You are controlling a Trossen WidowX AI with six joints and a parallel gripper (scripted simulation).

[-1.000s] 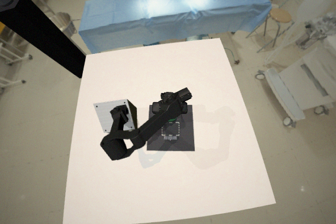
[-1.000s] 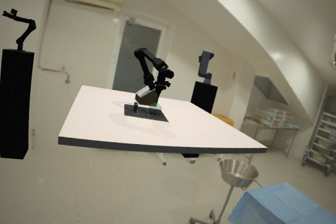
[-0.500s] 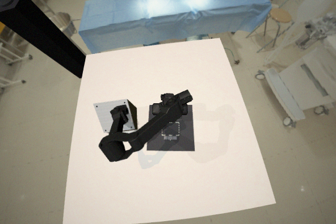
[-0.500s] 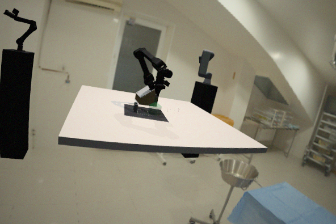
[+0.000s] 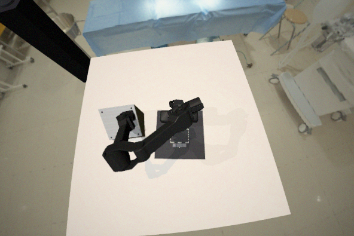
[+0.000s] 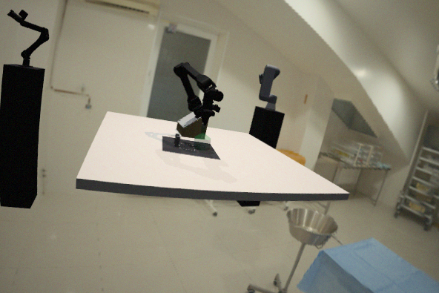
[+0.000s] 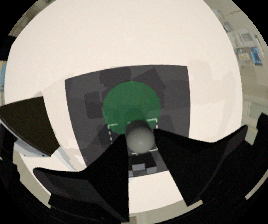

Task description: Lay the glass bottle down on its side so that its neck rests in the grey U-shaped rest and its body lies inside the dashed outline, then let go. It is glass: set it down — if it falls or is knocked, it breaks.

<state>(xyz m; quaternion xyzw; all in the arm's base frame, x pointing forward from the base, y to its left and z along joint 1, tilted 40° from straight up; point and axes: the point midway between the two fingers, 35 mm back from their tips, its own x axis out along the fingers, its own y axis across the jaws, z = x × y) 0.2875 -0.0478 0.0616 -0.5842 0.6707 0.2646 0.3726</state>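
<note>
The glass bottle (image 6: 202, 142) (image 7: 127, 97) has a green body and a grey top. It stands about upright over the dark mat (image 5: 162, 151) (image 6: 170, 146) (image 7: 77, 107); whether its base touches the mat I cannot tell. My gripper (image 6: 205, 122) (image 7: 139, 136) points down and is shut on the bottle's neck. The arm hides the bottle in the top view. The white dashed outline (image 5: 188, 136) (image 7: 110, 132) lies beside the body, on the side toward the grey U-shaped rest (image 5: 179, 145) (image 6: 177, 140) (image 7: 138, 167), which stands just past the outline's far end.
The arm's base sits on a dark block with a silver top plate (image 5: 107, 120) (image 6: 189, 119), left of the mat in the top view. The block's dark side (image 7: 27, 120) is at the left in the wrist view. The white table (image 5: 134, 198) (image 6: 130, 171) extends around the mat.
</note>
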